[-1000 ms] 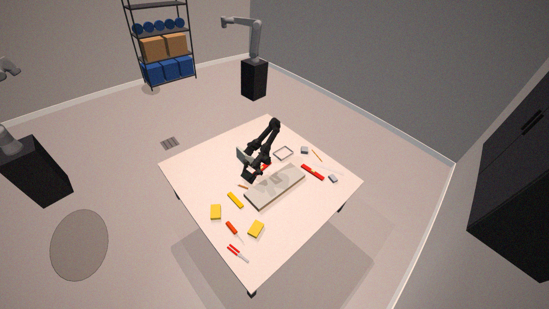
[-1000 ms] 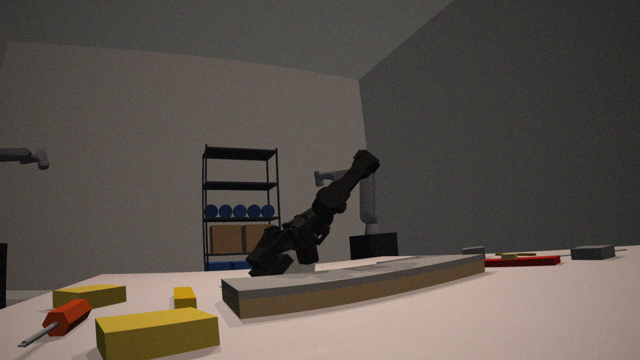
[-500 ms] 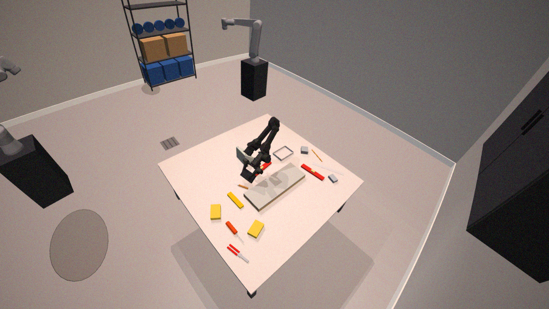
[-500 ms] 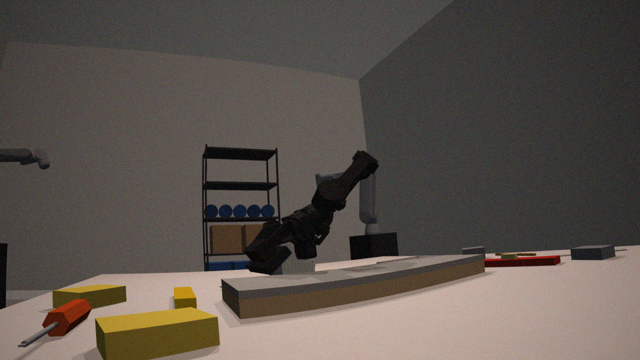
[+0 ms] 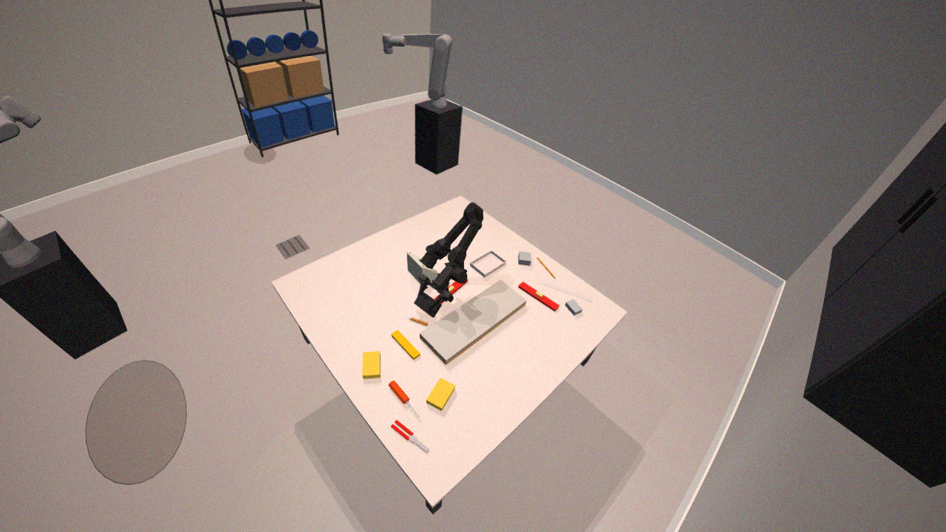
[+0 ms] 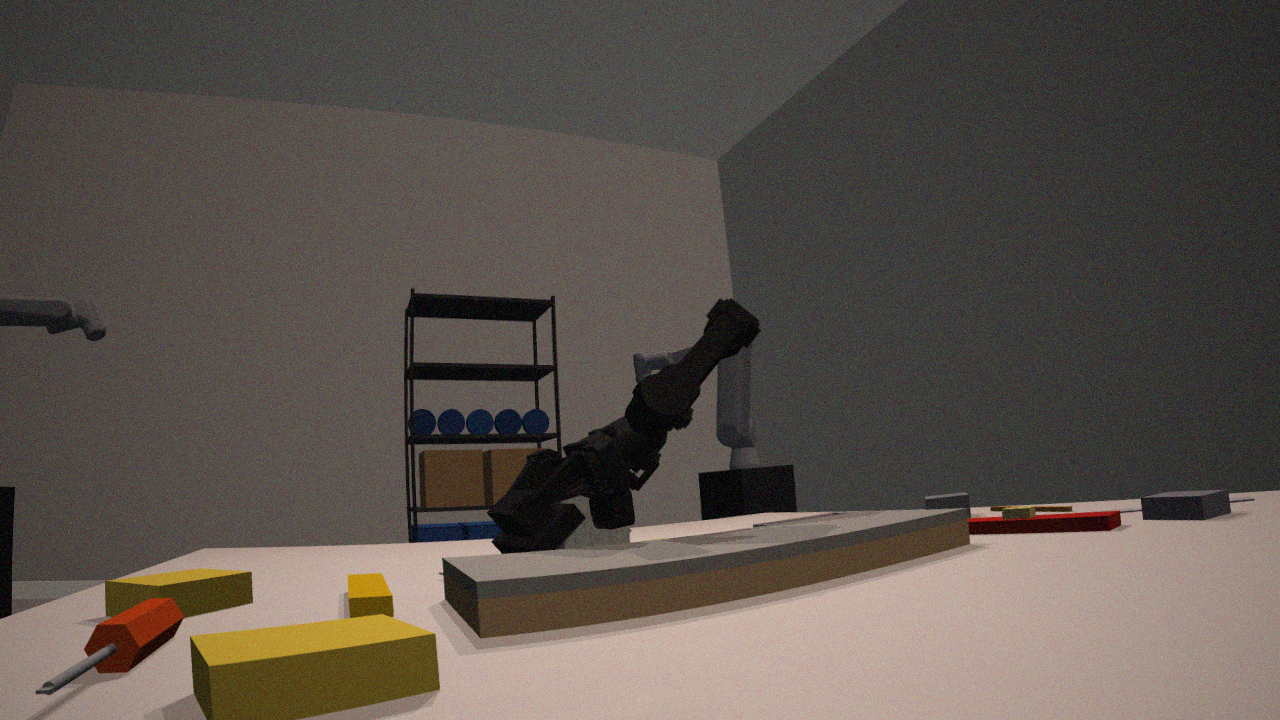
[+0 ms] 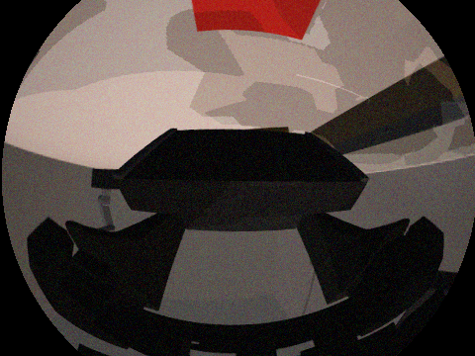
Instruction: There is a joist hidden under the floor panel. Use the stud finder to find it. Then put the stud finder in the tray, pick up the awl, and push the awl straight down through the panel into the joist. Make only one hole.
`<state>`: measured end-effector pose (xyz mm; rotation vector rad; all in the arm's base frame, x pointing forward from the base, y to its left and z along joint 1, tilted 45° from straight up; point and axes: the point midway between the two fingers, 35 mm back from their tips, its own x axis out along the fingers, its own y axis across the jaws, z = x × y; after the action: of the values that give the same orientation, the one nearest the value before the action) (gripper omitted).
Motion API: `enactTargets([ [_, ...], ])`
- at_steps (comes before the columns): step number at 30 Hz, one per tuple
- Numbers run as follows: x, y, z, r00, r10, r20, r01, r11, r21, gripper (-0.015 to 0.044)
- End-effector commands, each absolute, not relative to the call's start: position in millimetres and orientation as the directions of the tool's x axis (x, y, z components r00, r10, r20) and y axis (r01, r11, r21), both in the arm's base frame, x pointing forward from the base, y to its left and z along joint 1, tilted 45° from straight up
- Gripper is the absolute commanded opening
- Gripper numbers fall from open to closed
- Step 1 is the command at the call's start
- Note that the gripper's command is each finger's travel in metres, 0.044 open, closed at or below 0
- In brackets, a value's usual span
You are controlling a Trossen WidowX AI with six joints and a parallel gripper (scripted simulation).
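My gripper [image 5: 429, 301] [image 7: 241, 206] is shut on the stud finder, a black block [image 5: 426, 304] [image 6: 535, 530] [image 7: 242, 155]. The block is tilted and held beside the floor panel's back edge, near its left half in the top view; whether it touches anything is unclear. The floor panel [image 5: 456, 337] [image 6: 716, 573] is a long grey-topped slab with brown sides and shadows over its top. The awl [image 5: 418, 321], small with an orange handle, lies on the table left of the panel. The tray [image 5: 479, 270] is a thin grey-rimmed square behind the panel. The joist is hidden.
A red level [image 5: 458, 288] [image 7: 257, 17] lies by the arm, another [image 5: 548, 302] right of the panel. A pale upright board [image 5: 414, 267] stands behind the gripper. Yellow blocks [image 5: 371, 364] [image 5: 440, 393], a yellow bar [image 5: 405, 344], a screwdriver [image 5: 398, 391] and pliers [image 5: 400, 432] lie in front.
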<state>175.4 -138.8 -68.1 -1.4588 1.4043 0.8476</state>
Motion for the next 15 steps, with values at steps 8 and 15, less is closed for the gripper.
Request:
enactTargets([
  [8,177.1,-130.6,-76.9,0.112,-0.363,-0.925,-0.987,0.071,-0.147,0.0],
  [15,177.8,-124.2,-82.6,0.111,-0.359,-0.927,-0.987,0.071,-0.146,0.0],
])
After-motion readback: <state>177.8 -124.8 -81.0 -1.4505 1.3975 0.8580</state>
